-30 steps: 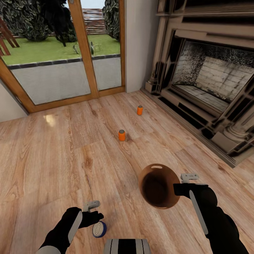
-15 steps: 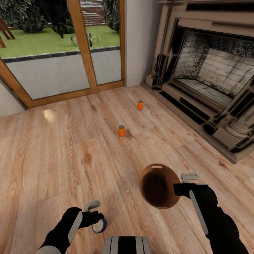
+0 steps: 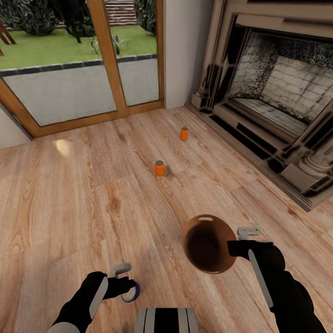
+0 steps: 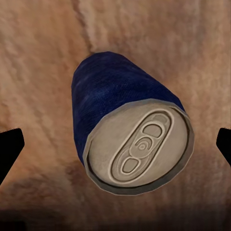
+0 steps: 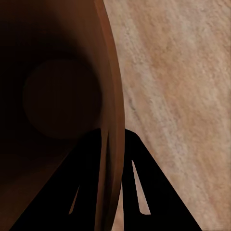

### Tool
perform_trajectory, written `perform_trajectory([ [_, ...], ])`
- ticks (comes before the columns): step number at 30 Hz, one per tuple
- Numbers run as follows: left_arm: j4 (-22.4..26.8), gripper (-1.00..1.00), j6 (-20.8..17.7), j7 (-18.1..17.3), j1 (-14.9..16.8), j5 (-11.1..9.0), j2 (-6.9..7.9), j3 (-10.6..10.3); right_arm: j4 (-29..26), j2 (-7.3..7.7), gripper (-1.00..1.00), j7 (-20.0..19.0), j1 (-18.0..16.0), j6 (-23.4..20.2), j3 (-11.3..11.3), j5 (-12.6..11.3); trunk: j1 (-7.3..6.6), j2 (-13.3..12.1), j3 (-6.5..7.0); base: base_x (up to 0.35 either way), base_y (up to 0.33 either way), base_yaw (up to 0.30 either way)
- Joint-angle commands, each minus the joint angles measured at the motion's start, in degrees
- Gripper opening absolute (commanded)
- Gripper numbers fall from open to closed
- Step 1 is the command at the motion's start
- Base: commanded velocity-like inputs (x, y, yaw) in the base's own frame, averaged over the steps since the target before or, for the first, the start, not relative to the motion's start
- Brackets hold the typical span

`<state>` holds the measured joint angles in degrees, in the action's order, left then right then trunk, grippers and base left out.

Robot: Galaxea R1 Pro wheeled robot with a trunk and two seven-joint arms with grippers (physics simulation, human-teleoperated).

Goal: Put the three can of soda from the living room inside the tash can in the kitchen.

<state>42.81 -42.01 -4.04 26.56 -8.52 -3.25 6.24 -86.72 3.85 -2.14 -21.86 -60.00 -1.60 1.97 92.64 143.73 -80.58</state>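
The blue soda can (image 3: 132, 292) stands upright on the plank floor, partly under my left gripper (image 3: 123, 286). In the left wrist view the blue can (image 4: 130, 139) shows its grey top between my left gripper (image 4: 115, 144), whose two dark fingertips (image 4: 9, 149) stand wide apart and clear of it: open. Two orange cans (image 3: 159, 168) (image 3: 184, 133) stand further ahead. My right gripper (image 3: 235, 247) is shut on the rim of the copper-brown trash can (image 3: 207, 244), held tilted above the floor. In the right wrist view the fingers (image 5: 84, 183) pinch the bin's wall (image 5: 109, 96).
A dark carved fireplace (image 3: 277, 106) with a raised hearth edge runs along the right. Wood-framed glass doors (image 3: 69, 92) close off the far left. Light wood floor (image 3: 69, 199) lies open between me and the orange cans.
The whole view has shifted, so the floor, cans and fireplace sit higher in the picture. The blue can now lies further under my left gripper. Both arms keep their pose.
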Motion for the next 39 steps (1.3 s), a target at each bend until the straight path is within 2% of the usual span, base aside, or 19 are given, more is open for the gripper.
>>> perform_trajectory([
  [1,0.0,1.0,0.0,0.0,0.0,-0.01,0.0,0.0,-0.03,0.0,-1.0,-0.32,-0.03,0.0,0.01,-0.91,-0.01,0.01,0.0,0.0,0.0,0.0],
  [21,0.0,1.0,1.57,-0.06,-0.01,-0.01,-0.79,0.0,-0.03,0.02,-1.0,-0.28,-0.03,0.0,0.01,-0.91,-0.01,0.01,0.0,0.0,0.0,0.0],
  [27,0.0,1.0,1.65,-0.08,-0.01,-0.01,-0.86,0.0,-0.03,0.02,-1.0,-0.29,-0.03,0.0,0.01,-0.91,0.15,0.09,-1.33,0.0,0.0,0.0],
  [39,0.0,1.0,1.67,-0.09,-0.02,-0.01,-0.88,0.0,-0.03,0.02,-1.0,-0.29,-0.03,0.0,0.01,-0.91,0.15,0.09,-1.33,0.0,0.0,0.0],
])
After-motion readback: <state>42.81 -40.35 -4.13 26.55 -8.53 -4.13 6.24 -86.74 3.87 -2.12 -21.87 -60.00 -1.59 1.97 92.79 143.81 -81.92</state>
